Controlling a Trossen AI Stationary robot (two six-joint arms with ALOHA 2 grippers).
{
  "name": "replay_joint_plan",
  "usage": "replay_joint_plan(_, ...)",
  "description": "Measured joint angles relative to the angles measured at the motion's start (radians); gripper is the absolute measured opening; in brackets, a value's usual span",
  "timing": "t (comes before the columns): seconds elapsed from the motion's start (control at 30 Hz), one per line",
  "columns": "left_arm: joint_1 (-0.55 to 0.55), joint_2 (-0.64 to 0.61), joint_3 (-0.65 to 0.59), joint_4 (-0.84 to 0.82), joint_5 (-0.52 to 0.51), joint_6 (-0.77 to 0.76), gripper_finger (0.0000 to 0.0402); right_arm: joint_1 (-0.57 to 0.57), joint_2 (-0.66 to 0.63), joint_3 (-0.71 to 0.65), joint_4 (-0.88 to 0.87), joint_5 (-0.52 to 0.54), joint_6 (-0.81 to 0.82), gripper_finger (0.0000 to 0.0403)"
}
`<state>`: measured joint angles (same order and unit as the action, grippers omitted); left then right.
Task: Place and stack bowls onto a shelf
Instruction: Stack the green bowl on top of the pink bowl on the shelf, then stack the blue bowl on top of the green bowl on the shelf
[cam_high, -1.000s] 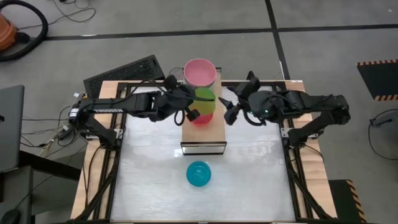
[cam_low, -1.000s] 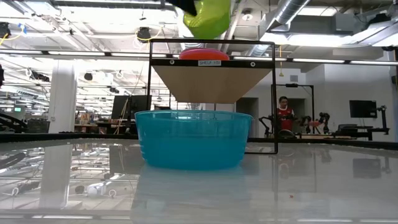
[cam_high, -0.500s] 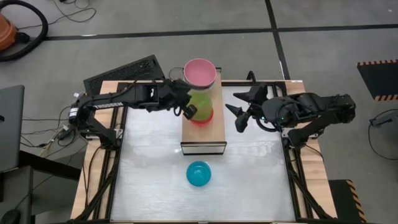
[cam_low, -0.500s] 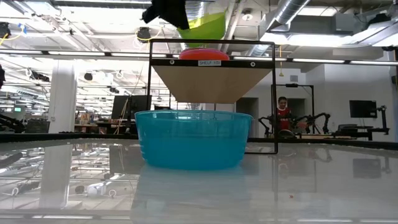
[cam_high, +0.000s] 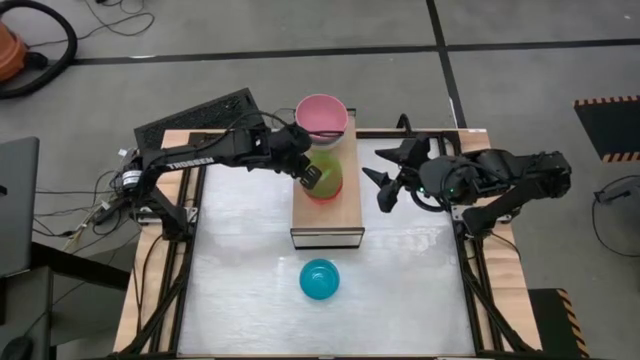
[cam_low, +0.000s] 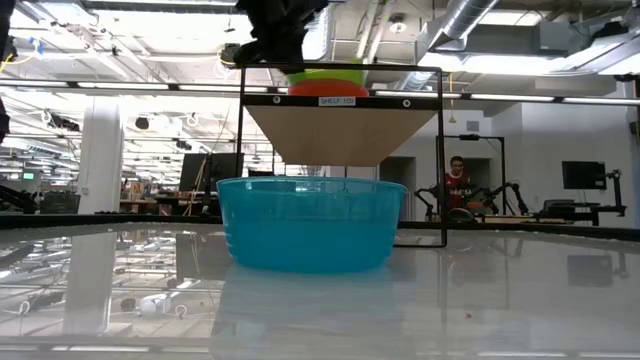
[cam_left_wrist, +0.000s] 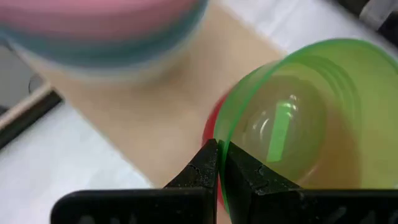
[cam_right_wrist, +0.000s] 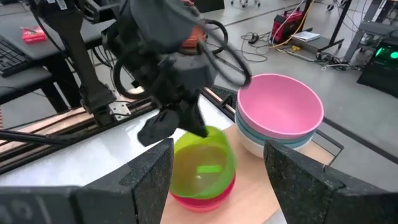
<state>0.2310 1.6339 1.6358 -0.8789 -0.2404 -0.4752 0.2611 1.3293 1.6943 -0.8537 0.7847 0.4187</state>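
Green bowl (cam_high: 325, 172) translucent, glossy (nested in red bowl (cam_high: 322, 193)) | left hand (cam_high: 309, 178) pinching its rim | right hand (cam_high: 384, 172) spread wide

Six bowls (cam_high: 320, 279), one shelf (cam_high: 327, 216)

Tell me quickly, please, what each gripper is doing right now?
Left gripper: shut on the green bowl, pinching its rim over the red bowl on the shelf.
Right gripper: open, empty, waiting right of the shelf.
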Motion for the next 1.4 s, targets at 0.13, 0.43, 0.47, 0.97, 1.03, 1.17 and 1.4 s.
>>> replay_joint_plan(0.13, 0.0, -0.004, 0.001, -0.001, 0.027, -0.015, 0.0, 0.0, 0.0, 0.0, -0.028, 0.001, 0.0, 0.0276)
replay_joint_plan(0.43, 0.005, -0.003, 0.001, -0.033, 0.024, -0.032, 0.0, 0.0, 0.0, 0.0, -0.037, 0.001, 0.0, 0.0276)
replay_joint_plan(0.47, 0.005, -0.003, 0.001, -0.031, 0.02, -0.032, 0.0, -0.001, 0.0, 0.0, -0.037, 0.001, 0.0, 0.0276)
replay_joint_plan(0.97, 0.005, -0.003, 0.001, -0.007, 0.016, -0.008, 0.0148, -0.008, 0.0, 0.0, -0.037, 0.001, -0.006, 0.0276)
replay_joint_plan(1.03, 0.005, -0.003, 0.001, 0.014, 0.019, -0.01, 0.0168, -0.01, 0.0, 0.0, -0.036, 0.001, -0.006, 0.0276)
replay_joint_plan(1.17, 0.005, -0.003, 0.043, -0.002, 0.016, 0.016, 0.0193, -0.006, 0.0, 0.0, -0.036, 0.001, -0.008, 0.0276)
replay_joint_plan(1.4, 0.006, -0.004, 0.117, -0.06, 0.055, 0.05, 0.0195, -0.005, 0.0, 0.0, -0.036, 0.0, -0.008, 0.0276)
